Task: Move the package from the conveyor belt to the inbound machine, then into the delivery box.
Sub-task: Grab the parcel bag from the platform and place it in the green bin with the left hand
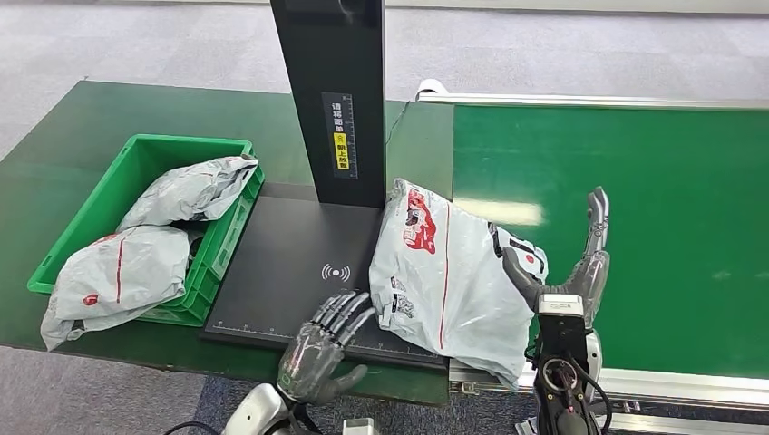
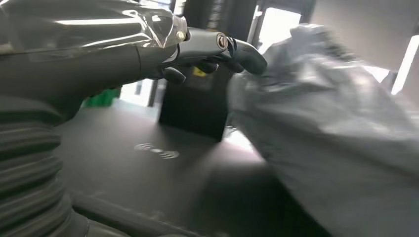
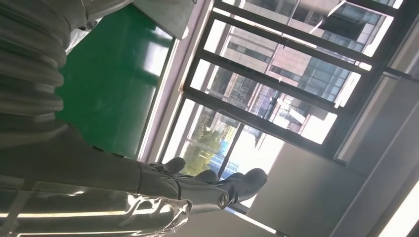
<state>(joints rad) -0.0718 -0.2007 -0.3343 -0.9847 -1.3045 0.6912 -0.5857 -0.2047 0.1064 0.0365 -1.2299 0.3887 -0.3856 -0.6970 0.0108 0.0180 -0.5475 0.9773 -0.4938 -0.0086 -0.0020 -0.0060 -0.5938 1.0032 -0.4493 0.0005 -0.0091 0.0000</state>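
The black post [image 1: 328,91] of the inbound machine runs off the top of the head view, so no idea what's up there. The package [image 1: 449,276] covers the machine's right side, and the right hand's thumb shows in front of the package, so whether the thumb touches it, can't tell. In the left wrist view the package [image 2: 336,133] is a grey blur, print unreadable. The label [image 1: 341,134] on the post is too small to read.

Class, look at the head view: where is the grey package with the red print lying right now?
The grey package lies right of centre, half on the black scanner platform beside its upright post, half over the conveyor belt edge, between the left hand and right hand.
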